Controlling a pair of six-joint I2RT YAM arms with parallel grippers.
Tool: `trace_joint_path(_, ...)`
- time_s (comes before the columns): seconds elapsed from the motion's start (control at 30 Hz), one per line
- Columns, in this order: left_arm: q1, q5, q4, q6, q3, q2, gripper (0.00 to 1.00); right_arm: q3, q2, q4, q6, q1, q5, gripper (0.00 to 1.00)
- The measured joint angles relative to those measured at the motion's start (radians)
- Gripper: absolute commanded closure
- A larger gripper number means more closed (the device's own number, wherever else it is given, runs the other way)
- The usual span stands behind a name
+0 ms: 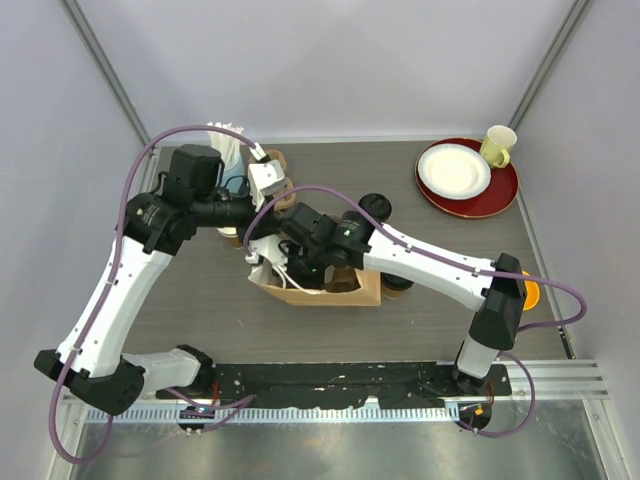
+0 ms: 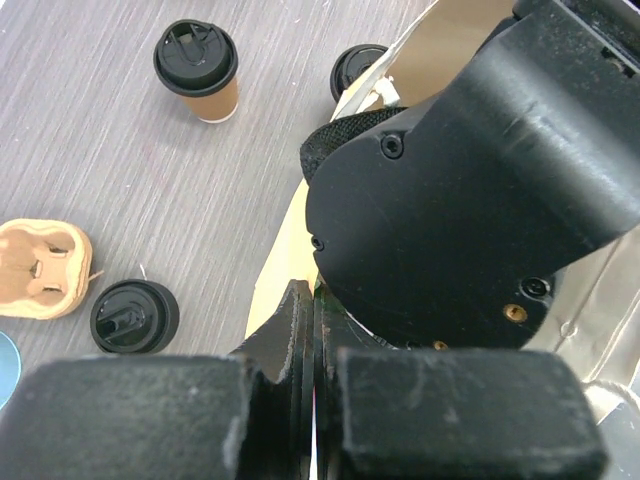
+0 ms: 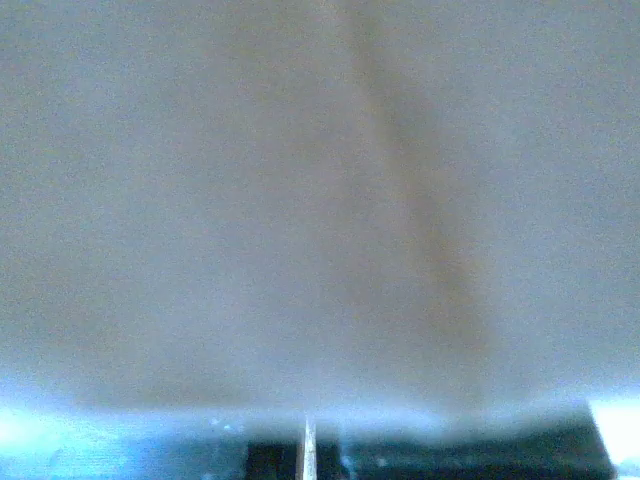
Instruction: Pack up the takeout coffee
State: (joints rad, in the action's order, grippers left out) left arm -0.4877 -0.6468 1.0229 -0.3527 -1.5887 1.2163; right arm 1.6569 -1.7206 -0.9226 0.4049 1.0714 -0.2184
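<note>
Grey wood-grain tabletop, and we're sweeping across it from the left. At the back left, one light-blue cup of white straws is standing. One pale moulded-pulp carrier is lying just beside it.

At centre, the left gripper is meeting the one brown paper bag. Its jaws are squeezing down to a sliver right at the rim and appear to be pinching it. The right gripper is sitting inside the bag's open mouth. Its own camera is giving only blur, but those jaws are nearly shut.

Three small kraft-paper cups with round black lids are showing, all upright on the table outside the bag:
- the near cup by the carrier
- the open cup standing alone
- the tucked cup against the bag's wall

At the far right back, one red plate is carrying one white plate and one pale-yellow mug.
</note>
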Motion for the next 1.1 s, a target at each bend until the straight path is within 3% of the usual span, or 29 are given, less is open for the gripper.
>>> trace_joint_path(0.27, -0.031, 0.006, 0.043, -0.069, -0.037, 0.031, 1.00, -0.120, 0.072, 0.104, -0.046, 0.008, 0.018, 0.99)
trace_joint_path(0.47, -0.035, -0.020, 0.055, -0.077, -0.045, 0.031, 1.00, -0.069, 0.068, 0.020, -0.050, 0.039, 0.092, 0.99)
trace_joint_path(0.5, -0.035, -0.023, 0.060, -0.073, -0.056, 0.031, 0.97, -0.028, 0.056, -0.022, -0.043, 0.051, 0.110, 0.99)
trace_joint_path(0.57, -0.027, -0.027, 0.073, -0.045, -0.094, 0.037, 0.77, 0.024, 0.042, -0.043, -0.037, 0.071, 0.132, 0.99)
trace_joint_path(0.63, -0.024, -0.032, 0.089, -0.017, -0.123, 0.043, 0.66, 0.023, 0.050, -0.028, -0.033, 0.084, 0.138, 0.99)
trace_joint_path(0.8, 0.006, -0.084, 0.111, 0.068, -0.141, 0.050, 0.65, -0.077, 0.108, 0.056, -0.043, 0.078, 0.126, 0.99)
trace_joint_path(0.93, 0.030, -0.102, 0.120, 0.099, -0.138, 0.048, 0.48, -0.126, 0.136, 0.080, -0.051, 0.071, 0.100, 0.99)
trace_joint_path(1.1, 0.068, -0.095, 0.110, 0.134, -0.108, 0.043, 0.35, -0.139, 0.136, 0.090, -0.058, 0.072, 0.073, 0.99)
